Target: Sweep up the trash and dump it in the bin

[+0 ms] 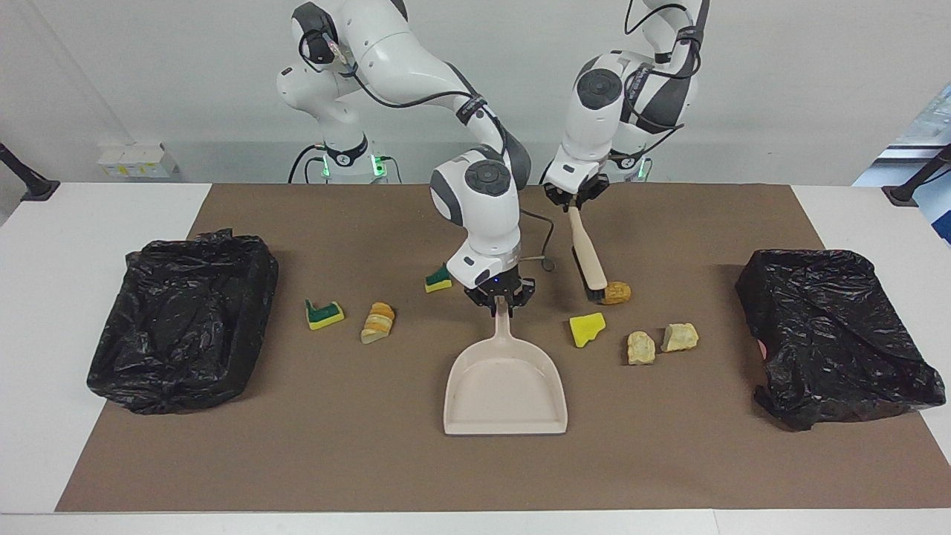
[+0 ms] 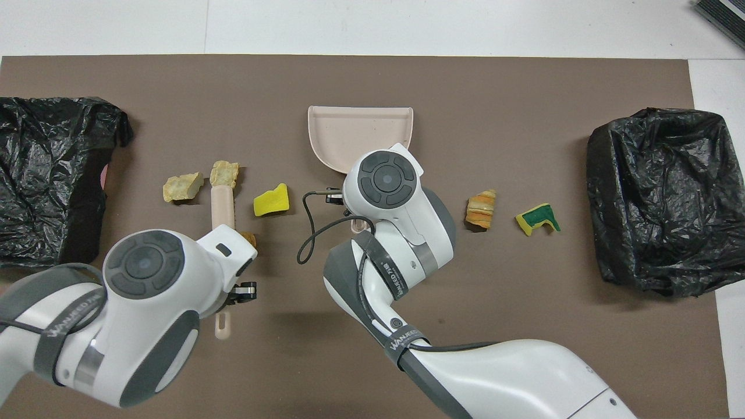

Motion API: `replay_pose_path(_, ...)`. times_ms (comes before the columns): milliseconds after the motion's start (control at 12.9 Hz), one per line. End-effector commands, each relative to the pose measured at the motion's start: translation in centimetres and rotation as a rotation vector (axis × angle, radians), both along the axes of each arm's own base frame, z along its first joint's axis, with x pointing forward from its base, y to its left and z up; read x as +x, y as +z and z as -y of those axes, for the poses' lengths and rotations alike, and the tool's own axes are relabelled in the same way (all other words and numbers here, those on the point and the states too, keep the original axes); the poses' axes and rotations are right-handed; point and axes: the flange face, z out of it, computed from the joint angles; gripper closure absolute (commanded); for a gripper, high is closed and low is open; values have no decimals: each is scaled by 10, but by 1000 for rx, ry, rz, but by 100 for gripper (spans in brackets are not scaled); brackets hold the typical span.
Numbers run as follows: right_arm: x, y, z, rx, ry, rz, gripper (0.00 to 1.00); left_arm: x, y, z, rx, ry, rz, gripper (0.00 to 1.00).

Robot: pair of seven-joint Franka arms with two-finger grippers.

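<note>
Your right gripper (image 1: 502, 303) is clamped on the handle of the beige dustpan (image 1: 506, 390), fingertips pinched against the thin stem at its robot-side end. The pan lies flat on the brown mat (image 1: 371, 461) at mid-table, with its open mouth pointing away from the robots.

Your left gripper (image 1: 573, 199) is clenched on the top of the beige brush (image 1: 587, 253), which slopes down from it with the black bristles in the air above the mat. The bristle end hangs above the trash near the orange bread-like chunk (image 1: 616, 293), not touching it.

Working outward, the rest of the trash is scattered on the mat. A plain yellow sponge bit (image 1: 587, 329) lies just beside the dustpan handle toward the left arm's end, and two tan chunks (image 1: 641, 347) (image 1: 680, 336) sit side by side a little further that way. By the right gripper, nearer the robots, a green-backed sponge bit (image 1: 438, 281) peeks out. Toward the right arm's end lie a layered bread-like piece (image 1: 378, 322) and another green-backed sponge bit (image 1: 324, 314).

A black-bagged bin (image 1: 182, 319) stands at the right arm's end of the table, and a second one (image 1: 836, 334) at the left arm's end.
</note>
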Motion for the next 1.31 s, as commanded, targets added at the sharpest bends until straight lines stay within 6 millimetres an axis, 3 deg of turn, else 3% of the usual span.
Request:
replay_pose_path(0, -8, 2, 6, -26, 59, -23, 100, 46, 4, -47, 9, -34, 11, 100)
replay_pose_path(309, -14, 26, 10, -42, 253, -18, 100, 85, 7, -117, 25, -8, 26, 100)
replay_pose_path(464, -7, 46, 34, -56, 305, -31, 100, 98, -7, -139, 19, 1, 31, 100)
replay_pose_path(618, -7, 62, 62, -86, 477, -78, 100, 103, -19, -166, 20, 32, 11, 100)
replay_pose_path(928, -5, 74, 112, -173, 889, -168, 100, 101, -49, -176, 18, 28, -49, 100)
replay_pose_path(1237, -28, 74, 122, -310, 1092, -239, 100, 95, -56, -161, 7, -3, -66, 100)
